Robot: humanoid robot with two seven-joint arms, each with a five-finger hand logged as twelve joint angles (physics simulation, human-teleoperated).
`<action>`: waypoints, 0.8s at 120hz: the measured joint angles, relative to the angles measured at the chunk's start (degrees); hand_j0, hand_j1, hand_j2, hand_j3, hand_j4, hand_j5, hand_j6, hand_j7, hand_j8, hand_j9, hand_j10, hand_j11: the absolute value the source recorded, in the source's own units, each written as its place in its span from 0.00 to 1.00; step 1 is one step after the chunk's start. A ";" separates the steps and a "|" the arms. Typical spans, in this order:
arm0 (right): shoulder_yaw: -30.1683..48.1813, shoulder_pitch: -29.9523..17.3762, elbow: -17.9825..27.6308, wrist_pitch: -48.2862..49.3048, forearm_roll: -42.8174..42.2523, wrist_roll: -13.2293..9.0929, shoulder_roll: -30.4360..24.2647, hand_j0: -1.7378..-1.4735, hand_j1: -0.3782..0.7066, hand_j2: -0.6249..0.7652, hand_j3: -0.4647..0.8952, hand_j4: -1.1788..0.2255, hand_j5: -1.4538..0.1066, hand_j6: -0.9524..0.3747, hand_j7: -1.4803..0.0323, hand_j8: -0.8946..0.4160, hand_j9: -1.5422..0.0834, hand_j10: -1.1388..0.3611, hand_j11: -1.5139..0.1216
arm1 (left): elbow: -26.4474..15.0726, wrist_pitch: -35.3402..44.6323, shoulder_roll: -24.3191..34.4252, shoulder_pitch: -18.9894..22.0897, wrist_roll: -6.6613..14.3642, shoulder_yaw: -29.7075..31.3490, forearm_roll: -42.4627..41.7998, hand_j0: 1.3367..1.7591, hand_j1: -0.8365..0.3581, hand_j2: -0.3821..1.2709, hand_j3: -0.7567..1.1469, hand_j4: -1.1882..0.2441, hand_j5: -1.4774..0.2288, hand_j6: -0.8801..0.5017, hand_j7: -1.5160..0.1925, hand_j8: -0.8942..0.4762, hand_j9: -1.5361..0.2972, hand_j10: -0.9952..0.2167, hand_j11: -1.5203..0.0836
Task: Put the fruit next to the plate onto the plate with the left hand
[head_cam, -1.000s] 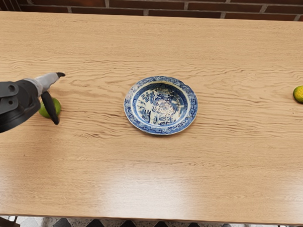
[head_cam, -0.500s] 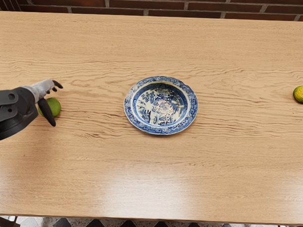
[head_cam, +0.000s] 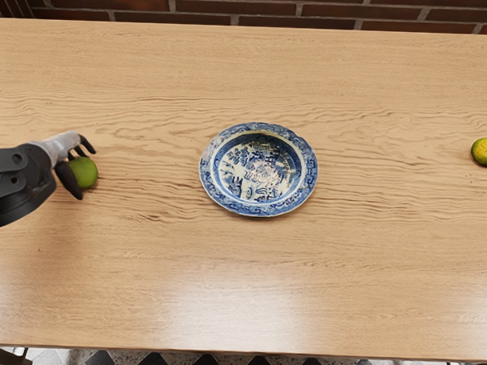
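A round green fruit (head_cam: pixel 85 172) lies on the table far to the left of the blue-and-white patterned plate (head_cam: pixel 258 169). My left hand (head_cam: pixel 74 165) reaches in from the left edge and is curled around the fruit's left side. Its fingers (head_cam: pixel 82 143) hook over the top and its thumb (head_cam: pixel 69 181) presses in below. The fruit still rests on the wood. The plate holds nothing. The right arm is out of sight.
A yellow-green fruit (head_cam: pixel 486 151) sits at the table's far right edge. A brick wall (head_cam: pixel 250 6) runs behind the table's back edge. Bare wood lies between the green fruit and the plate.
The left hand's fingers, spread wide a second ago, have curled in around the green fruit. The arm has drawn slightly left. The fruit has stayed in place.
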 joint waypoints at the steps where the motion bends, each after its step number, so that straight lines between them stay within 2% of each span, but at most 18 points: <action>1: 0.00 0.00 0.00 0.00 0.00 0.00 0.00 0.30 0.05 0.45 0.34 0.83 0.92 0.70 0.96 0.67 0.93 0.75 0.91 | 0.04 0.00 0.00 0.01 0.00 0.04 0.00 0.76 0.64 0.28 0.40 0.58 0.60 0.38 0.62 0.39 0.59 0.53 0.66; 51: 0.00 0.00 0.00 0.00 0.00 0.00 0.00 0.30 0.05 0.45 0.34 0.83 0.92 0.70 0.96 0.67 0.93 0.75 0.91 | 1.12 0.00 -0.62 -0.07 0.00 0.80 -0.08 0.76 0.53 0.29 0.40 0.51 0.52 0.30 0.54 0.31 0.51 0.44 0.58; 82: -0.01 0.00 0.00 0.00 0.00 0.00 0.00 0.30 0.05 0.45 0.34 0.83 0.92 0.70 0.96 0.67 0.93 0.75 0.91 | 1.21 -0.01 -0.70 -0.07 0.00 0.55 -0.22 0.76 0.52 0.32 0.40 0.47 0.47 0.33 0.49 0.29 0.47 0.40 0.53; 96: -0.03 0.00 0.00 0.00 0.00 0.00 0.00 0.30 0.05 0.45 0.34 0.83 0.92 0.70 0.96 0.67 0.93 0.75 0.91 | 1.81 0.25 -3.44 0.26 0.09 0.62 0.17 0.75 0.48 0.28 0.40 0.46 0.48 0.35 0.49 0.32 0.46 0.37 0.51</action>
